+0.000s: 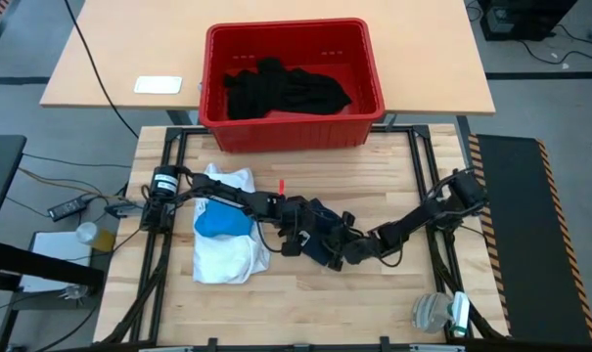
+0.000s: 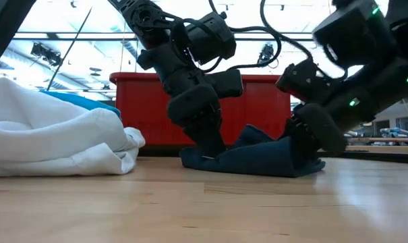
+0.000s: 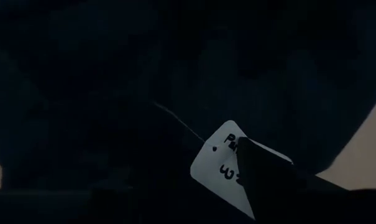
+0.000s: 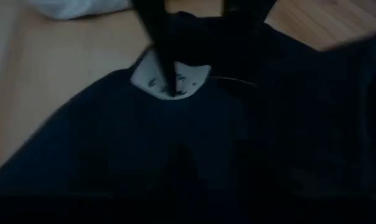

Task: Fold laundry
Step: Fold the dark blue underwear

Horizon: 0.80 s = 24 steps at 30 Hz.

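Observation:
A dark navy garment (image 1: 320, 213) lies bunched on the table's middle, flat on the wood in the low view (image 2: 257, 160). A white tag (image 4: 184, 81) shows on it. My left gripper (image 1: 297, 240) stands on its left end, pointing down (image 2: 210, 150), closed on the cloth. My right gripper (image 1: 346, 256) is down at its right end (image 2: 305, 150); the cloth hides its tip. A white shirt (image 1: 227, 254) lies left of them with a bright blue piece (image 1: 222, 222) on top. Black garments (image 1: 286, 93) lie in the red crate. My left gripper grips the navy garment from above, slanting, with cloth between its two fingers. One fingertip (image 4: 166, 74) rests on the white tag (image 3: 215, 165); the other finger (image 4: 250, 15) meets the cloth beside it. The garment lies on the table under them.
The red crate (image 1: 217, 59) stands at the table's far edge. A grey object (image 1: 432, 313) sits at the near right corner. Bare wood lies along the near edge (image 1: 315, 313) and to the right of the arms. A small red mark (image 1: 282, 184) is near the middle.

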Each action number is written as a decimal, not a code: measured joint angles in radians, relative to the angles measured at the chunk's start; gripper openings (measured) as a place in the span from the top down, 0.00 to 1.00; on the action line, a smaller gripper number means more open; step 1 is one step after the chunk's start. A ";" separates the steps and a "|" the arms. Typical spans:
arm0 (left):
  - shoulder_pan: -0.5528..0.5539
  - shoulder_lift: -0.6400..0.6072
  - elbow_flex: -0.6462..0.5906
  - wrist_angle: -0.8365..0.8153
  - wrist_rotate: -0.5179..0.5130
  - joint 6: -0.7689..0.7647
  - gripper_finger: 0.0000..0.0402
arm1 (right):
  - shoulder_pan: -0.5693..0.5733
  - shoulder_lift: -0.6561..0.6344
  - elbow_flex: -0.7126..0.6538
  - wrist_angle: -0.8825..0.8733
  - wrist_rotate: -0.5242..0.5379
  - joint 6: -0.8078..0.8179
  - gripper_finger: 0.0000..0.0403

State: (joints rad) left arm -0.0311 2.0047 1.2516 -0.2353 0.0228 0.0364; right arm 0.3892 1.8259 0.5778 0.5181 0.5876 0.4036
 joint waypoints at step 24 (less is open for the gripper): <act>-0.004 -0.015 -0.001 -0.019 -0.002 -0.010 0.52 | -0.079 -0.052 0.000 -0.059 0.055 -0.063 0.58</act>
State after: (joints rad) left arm -0.0346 1.9896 1.2505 -0.2544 0.0213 0.0269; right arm 0.3102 1.7740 0.5774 0.4588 0.6431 0.3408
